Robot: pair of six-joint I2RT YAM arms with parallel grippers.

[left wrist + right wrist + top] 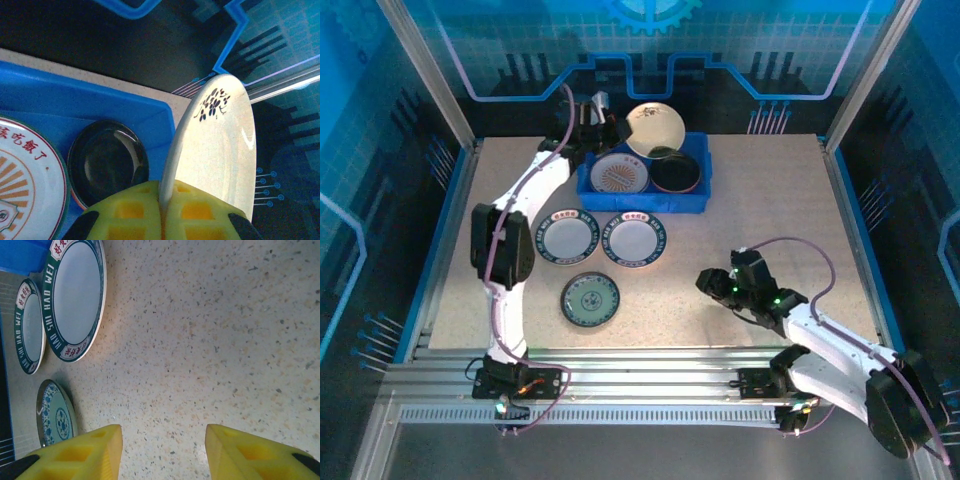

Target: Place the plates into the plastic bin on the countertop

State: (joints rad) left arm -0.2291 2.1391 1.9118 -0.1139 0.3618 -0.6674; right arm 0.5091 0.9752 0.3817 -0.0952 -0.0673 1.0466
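My left gripper (612, 130) is shut on the rim of a cream plate (655, 128), which it holds tilted on edge over the back wall of the blue plastic bin (640, 208). In the left wrist view the yellow fingers (130, 210) pinch that cream plate (220, 145) above the bin wall (100, 97). Inside the bin lie an orange-patterned plate (620, 174) and a dark plate (676, 170). Three plates rest on the countertop (760, 200): two white ones with dark rims (569, 237) (633, 238) and a green-patterned one (590, 299). My right gripper (715, 285) hangs open over bare countertop.
In the right wrist view, the open right gripper (164, 450) has speckled countertop (210, 340) between its fingers, and the three loose plates (75, 297) (30, 325) (55, 415) lie off to its left. Metal rails (620, 385) run along the near edge.
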